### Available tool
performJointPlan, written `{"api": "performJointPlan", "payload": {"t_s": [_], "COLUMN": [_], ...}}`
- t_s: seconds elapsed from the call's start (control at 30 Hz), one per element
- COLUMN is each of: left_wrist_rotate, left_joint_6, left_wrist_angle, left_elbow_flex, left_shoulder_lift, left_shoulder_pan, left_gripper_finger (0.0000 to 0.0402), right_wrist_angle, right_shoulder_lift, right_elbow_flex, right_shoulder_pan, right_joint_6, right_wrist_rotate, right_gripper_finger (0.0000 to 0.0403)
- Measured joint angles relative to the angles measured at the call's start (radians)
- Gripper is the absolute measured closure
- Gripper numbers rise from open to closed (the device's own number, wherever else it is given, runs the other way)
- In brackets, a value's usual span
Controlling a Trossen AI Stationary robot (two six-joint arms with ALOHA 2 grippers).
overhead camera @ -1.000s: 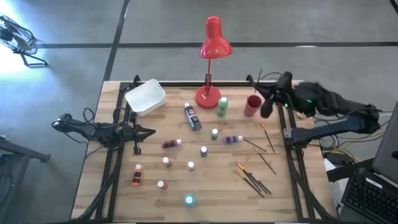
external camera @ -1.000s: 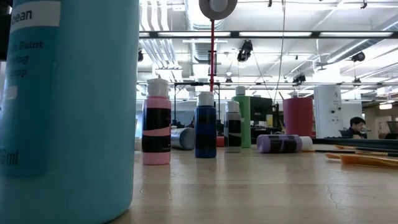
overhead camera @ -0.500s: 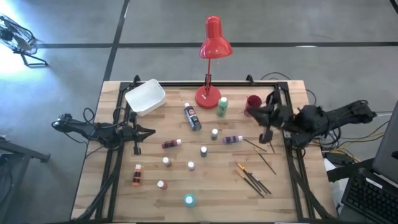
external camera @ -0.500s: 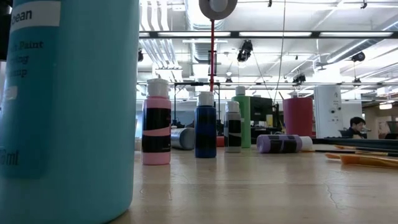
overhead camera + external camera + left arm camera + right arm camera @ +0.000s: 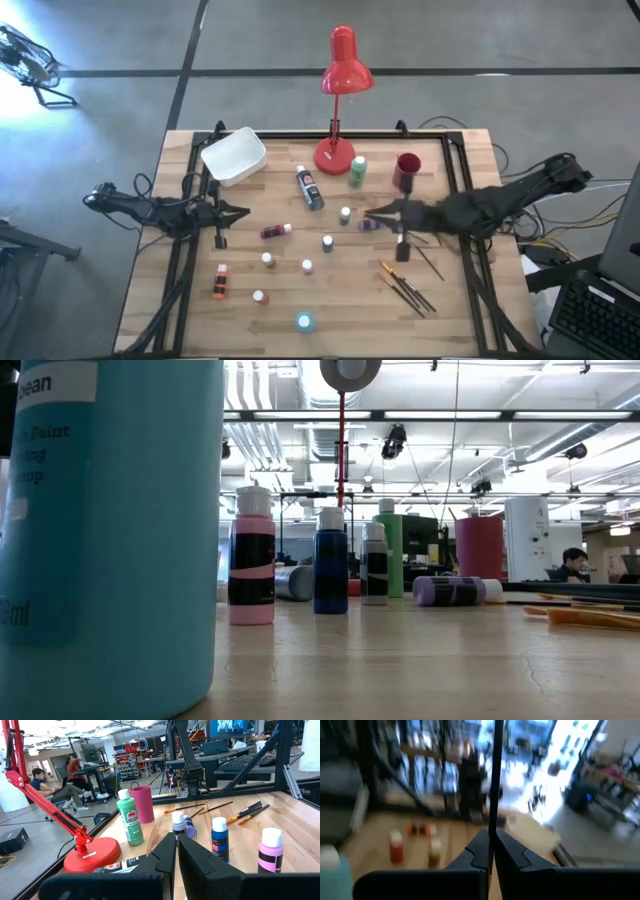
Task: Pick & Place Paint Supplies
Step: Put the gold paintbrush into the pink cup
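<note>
- Right hand (image 5: pixel 378 212), fingers pressed together and holding a thin paintbrush, reaches over the tabletop (image 5: pixel 460 320) just right of the lying purple bottle (image 5: pixel 374 224).
- Left hand (image 5: pixel 238 211), likewise closed but empty, waits at the left.
- Paintbrushes (image 5: pixel 408 290) lie near right.

Right arm swung off the table's far right corner and inward; its right gripper (image 5: pixel 385 212), fingers closed, now hangs just beside the lying purple bottle (image 5: pixel 373 224). It has passed the red cup (image 5: pixel 407 170), now behind it.
</note>
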Motion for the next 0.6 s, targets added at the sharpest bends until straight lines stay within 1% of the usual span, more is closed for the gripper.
{"api": "performJointPlan", "payload": {"t_s": [0.1,0.17,0.33,0.37,0.43,0.5,0.6], "left_wrist_rotate": [0.0,0.0,-0.001,-0.001,0.008,0.015,0.015], "left_joint_6": [0.0,-0.001,-0.002,-0.01,-0.076,-0.199,-0.372], "left_wrist_angle": [0.0,0.0,0.016,0.03,0.069,0.094,0.088], "left_elbow_flex": [0.0,0.0,-0.002,-0.005,-0.007,-0.007,-0.007], "left_shoulder_lift": [0.0,0.0,0.0,0.0,0.0,0.0,0.001], "left_shoulder_pan": [0.0,0.0,0.0,0.0,0.0,0.0,0.0], "left_gripper_finger": [0.0377,0.0377,0.0377,0.0377,0.0377,0.0377,0.0377], "right_wrist_angle": [-0.107,-0.139,-0.187,-0.209,-0.251,-0.297,-0.323], "right_shoulder_lift": [0.101,0.165,0.296,0.32,0.37,0.416,0.483], "right_elbow_flex": [0.076,0.13,0.236,0.256,0.301,0.342,0.403], "right_shoulder_pan": [0.01,0.018,0.038,0.044,0.056,0.066,0.074], "right_joint_6": [-0.014,-0.027,-0.069,-0.083,-0.123,-0.182,-0.305], "right_wrist_rotate": [0.081,0.127,0.174,0.202,0.278,0.374,0.525], "right_gripper_finger": [0.0394,0.0394,0.0394,0.0394,0.0394,0.0394,0.0394]}}
